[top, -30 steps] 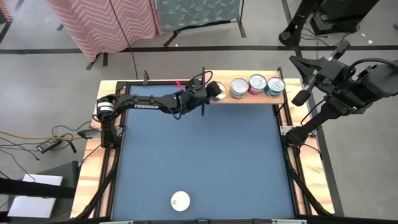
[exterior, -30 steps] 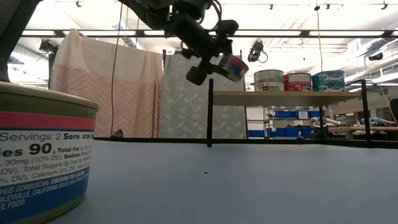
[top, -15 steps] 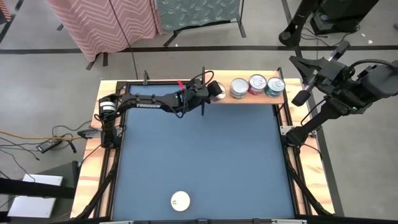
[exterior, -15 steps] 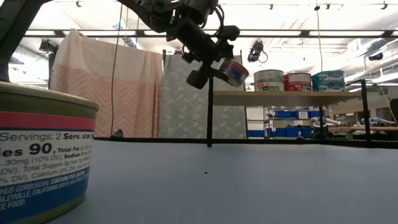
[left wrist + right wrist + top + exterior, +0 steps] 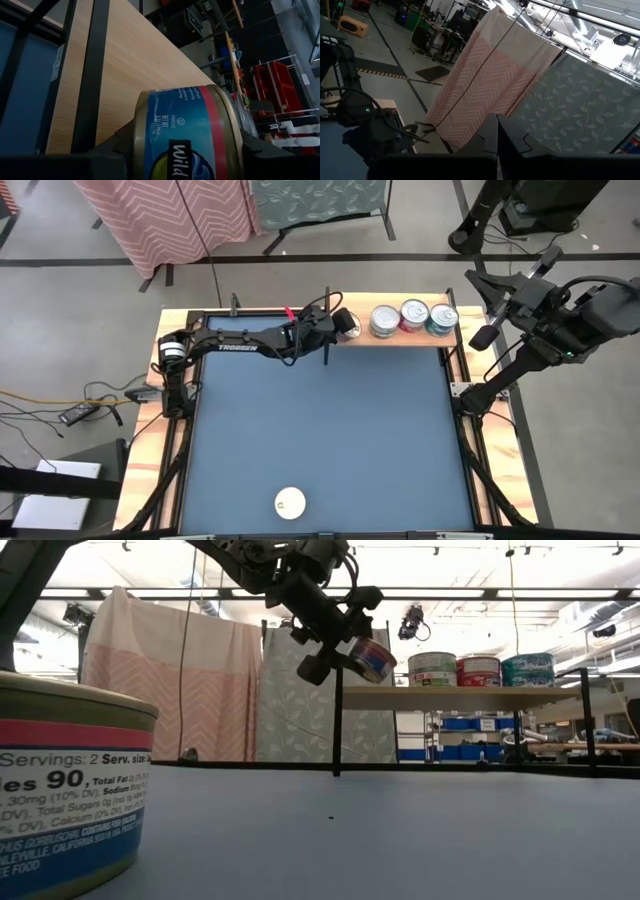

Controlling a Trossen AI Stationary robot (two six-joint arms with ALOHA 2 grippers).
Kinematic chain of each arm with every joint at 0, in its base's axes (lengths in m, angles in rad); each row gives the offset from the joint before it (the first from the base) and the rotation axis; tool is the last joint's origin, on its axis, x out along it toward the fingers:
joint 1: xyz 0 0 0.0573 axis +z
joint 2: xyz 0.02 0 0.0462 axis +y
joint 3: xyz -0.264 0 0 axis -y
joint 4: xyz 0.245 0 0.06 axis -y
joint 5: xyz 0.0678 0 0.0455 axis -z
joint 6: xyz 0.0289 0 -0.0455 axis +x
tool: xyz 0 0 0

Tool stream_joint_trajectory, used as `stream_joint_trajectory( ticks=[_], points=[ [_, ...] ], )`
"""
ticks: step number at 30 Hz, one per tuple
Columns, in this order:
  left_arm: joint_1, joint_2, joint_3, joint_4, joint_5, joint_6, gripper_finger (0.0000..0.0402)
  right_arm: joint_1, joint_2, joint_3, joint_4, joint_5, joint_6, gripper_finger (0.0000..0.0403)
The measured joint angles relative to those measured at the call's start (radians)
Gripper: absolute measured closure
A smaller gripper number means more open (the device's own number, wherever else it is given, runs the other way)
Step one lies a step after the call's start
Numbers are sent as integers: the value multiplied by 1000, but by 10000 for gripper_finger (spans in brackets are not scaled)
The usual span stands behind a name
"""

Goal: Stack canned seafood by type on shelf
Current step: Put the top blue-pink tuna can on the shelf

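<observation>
My left gripper [image 5: 345, 326] is shut on a tin of canned seafood [image 5: 372, 657] with a blue and red label, held in the air at the left end of the shelf [image 5: 400, 337]. The shelf is a light-wood plank along the table's far edge, and three tins [image 5: 384, 321] [image 5: 414, 314] [image 5: 441, 319] stand on it toward its right end. A white-lidded tin [image 5: 290, 502] stands on its base near the table's near edge. My right gripper [image 5: 497, 150] is shut on nothing, raised beyond the table's right edge. My left gripper pinches the tin between its two fingers, which stand against the tin's two flat ends. The labelled side wall [image 5: 187, 130] faces the wrist camera. The fingers [image 5: 117, 147] come from the table's left, slanting a little down. The tin is tilted and clear of the shelf.
A dark metal upright [image 5: 338, 720] of the shelf stands just below the held tin. Bare plank [image 5: 125, 65] lies between the held tin and the three standing ones. The blue table top [image 5: 320, 420] stretches from the shelf to the near tin.
</observation>
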Motion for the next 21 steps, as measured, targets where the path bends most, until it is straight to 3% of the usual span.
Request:
stream_joint_trajectory(
  ticks=[12, 21],
  points=[
    [1, 0, -1, 13, 9, 37, 205, 0, 0, 0, 0, -4, 13, 395],
    [2, 0, -3, 60, 14, 116, 168, 0, 1, 0, 0, -4, 18, 395]
  ],
)
